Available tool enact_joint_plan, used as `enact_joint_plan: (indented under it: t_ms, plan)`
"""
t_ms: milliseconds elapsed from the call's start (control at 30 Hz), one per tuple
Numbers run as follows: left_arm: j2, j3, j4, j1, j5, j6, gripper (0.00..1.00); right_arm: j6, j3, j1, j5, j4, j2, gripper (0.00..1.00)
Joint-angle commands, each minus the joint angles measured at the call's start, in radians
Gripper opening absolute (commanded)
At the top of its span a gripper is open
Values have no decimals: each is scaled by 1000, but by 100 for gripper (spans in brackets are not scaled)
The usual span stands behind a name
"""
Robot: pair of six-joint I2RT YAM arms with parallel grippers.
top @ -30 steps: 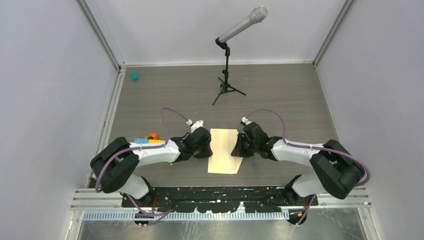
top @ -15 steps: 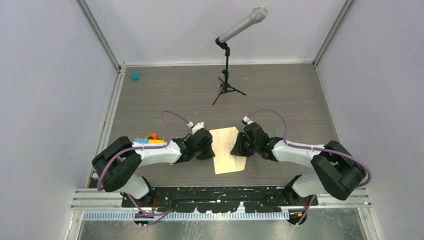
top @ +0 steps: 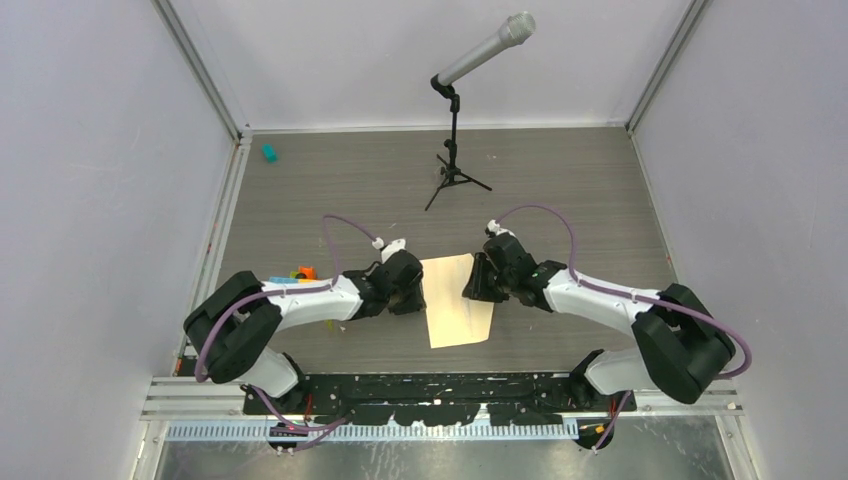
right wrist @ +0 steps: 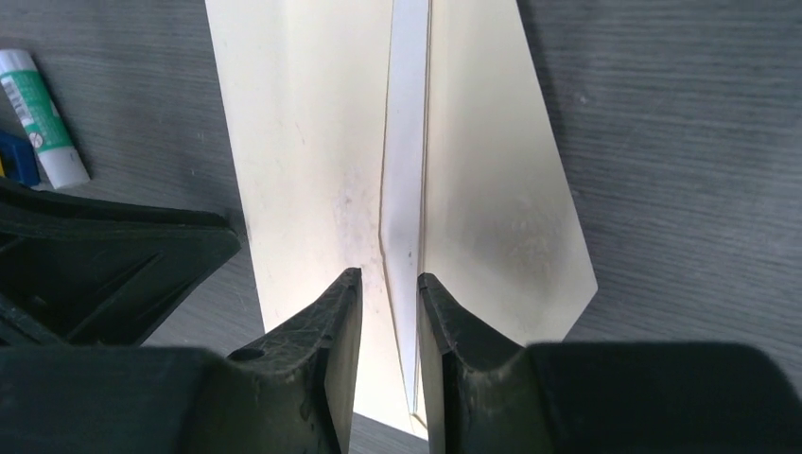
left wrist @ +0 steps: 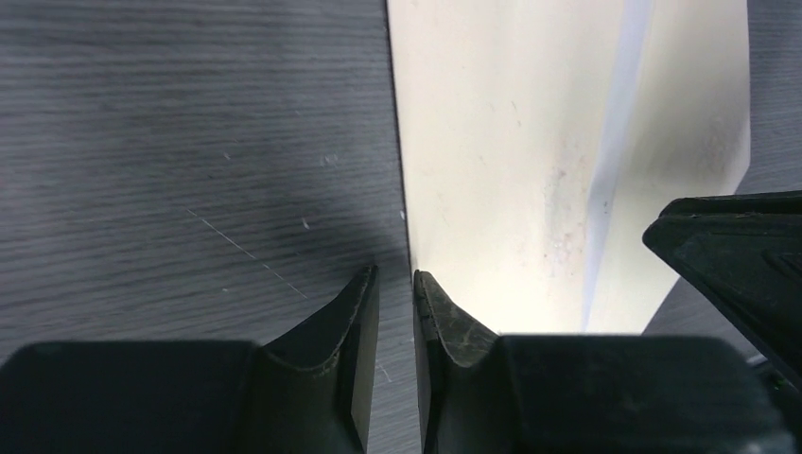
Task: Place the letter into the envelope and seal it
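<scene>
Right claw (right wrist: pixel 388 280): fingers parted by a narrow gap, gripping nothing, poised right over the white paper strip showing at the open flap of the pale cream envelope. Left claw (left wrist: pixel 394 276): fingers almost together, only a slit between them, astride the envelope's left long edge; no grip to be seen. Envelope flat on the dark grey wood-grain table (top: pixel 330 190), long axis running near to far, left claw at its left long side, right claw over its middle. Further left, beyond the left claw, a white glue stick with a green label (right wrist: pixel 36 118). Likely next: a pinch on the strip, right claw the nearer to it.
</scene>
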Motion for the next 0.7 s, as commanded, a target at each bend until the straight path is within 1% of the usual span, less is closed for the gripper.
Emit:
enact_joint_plan:
  t_ms: [0,33,133,400,533,667]
  plan:
    - [8,43,-60,37,-35,70,23,-4,67,-10,44,-20,54,33]
    - [10,48,-59,44,-32,79,24,-3,73,-12,74,-18,62,32]
    - [30,66,-47,58,-5,100,25,-2,87,-13,82,-11,93,32]
    - [97,90,11,58,54,92,24,12,89,-17,66,15,144,32]
    - [116,89,25,58,62,81,22,23,80,-16,61,44,165,27]
    - [127,86,33,57,69,74,21,33,79,-17,18,65,181,19]
